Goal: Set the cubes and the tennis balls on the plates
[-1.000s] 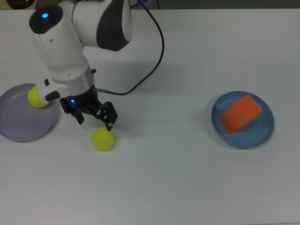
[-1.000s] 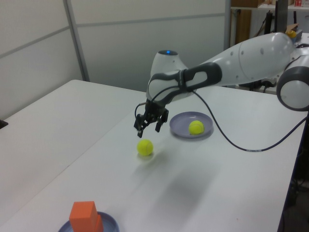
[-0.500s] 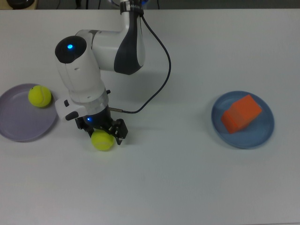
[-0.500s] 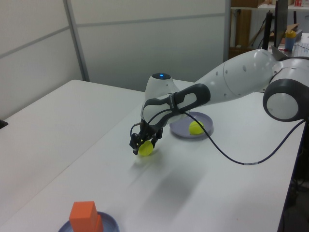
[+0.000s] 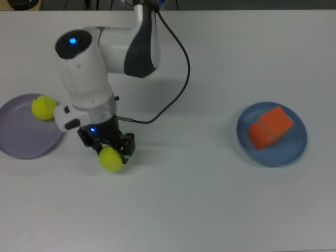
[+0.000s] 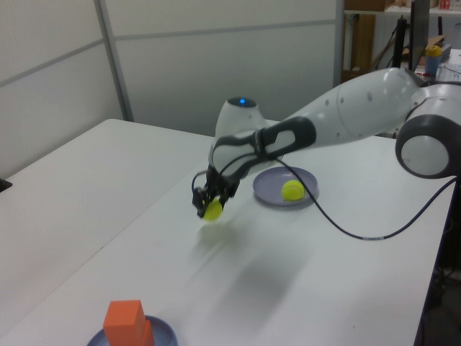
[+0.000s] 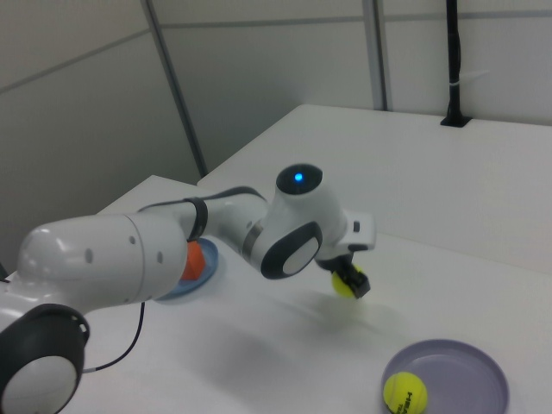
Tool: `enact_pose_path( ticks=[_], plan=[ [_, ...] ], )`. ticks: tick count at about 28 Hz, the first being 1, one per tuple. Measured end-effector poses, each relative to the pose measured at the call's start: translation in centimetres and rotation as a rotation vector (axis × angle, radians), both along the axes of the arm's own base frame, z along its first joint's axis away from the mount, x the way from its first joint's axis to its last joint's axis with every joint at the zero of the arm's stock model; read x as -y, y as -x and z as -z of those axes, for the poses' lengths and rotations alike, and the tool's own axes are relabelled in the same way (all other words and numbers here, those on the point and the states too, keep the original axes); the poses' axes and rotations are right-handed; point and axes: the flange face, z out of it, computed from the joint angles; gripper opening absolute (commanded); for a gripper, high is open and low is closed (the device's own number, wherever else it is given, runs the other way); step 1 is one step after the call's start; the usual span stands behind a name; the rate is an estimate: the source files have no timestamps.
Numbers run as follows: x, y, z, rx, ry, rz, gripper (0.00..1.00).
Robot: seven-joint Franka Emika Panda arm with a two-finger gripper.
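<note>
Clamped between the gripper's (image 5: 109,152) fingers is a tennis ball (image 5: 111,158), held clear of the white table (image 5: 199,210); the left view shows a soft shadow on the table beneath it. The arm (image 6: 346,108) reaches in from the left view's right. The second ball (image 5: 44,107) lies in the purple plate (image 5: 21,142), near the rim closest to the gripper in the top view. At the top view's right, well apart from the gripper, the blue plate (image 5: 294,149) holds orange cubes (image 5: 269,127); the left view shows one cube (image 6: 124,319) standing over another. A black cable (image 5: 178,68) loops from the wrist across the table.
</note>
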Motion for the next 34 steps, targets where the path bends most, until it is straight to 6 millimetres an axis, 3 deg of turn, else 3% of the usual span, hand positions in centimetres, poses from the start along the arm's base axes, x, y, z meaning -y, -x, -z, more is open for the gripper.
enact_pose_path(
  ticks=[5, 10, 11, 17, 20, 24, 25, 26, 27, 28, 34],
  plan=[
    [4.3, 0.0, -3.4, 0.033, 0.022, 0.058, 0.00],
    [12.0, 0.8, -5.1, -0.012, 0.059, 0.157, 0.00],
    [14.3, 1.1, -5.3, -0.023, 0.069, 0.184, 0.00],
    [22.1, 2.6, -4.3, -0.053, 0.097, 0.254, 0.00],
    [24.0, 3.3, -3.2, -0.073, 0.102, 0.262, 0.00],
    [24.7, 3.8, -1.5, -0.105, 0.104, 0.263, 0.00],
    [24.7, 3.8, -1.2, -0.110, 0.104, 0.262, 0.07],
    [24.6, 3.9, -0.9, -0.114, 0.103, 0.261, 0.32],
    [24.5, 3.9, -0.7, -0.118, 0.103, 0.260, 0.72],
    [24.4, 3.9, -0.5, -0.122, 0.104, 0.258, 1.00],
    [24.1, 3.8, 0.0, -0.128, 0.106, 0.250, 1.00]
  ],
)
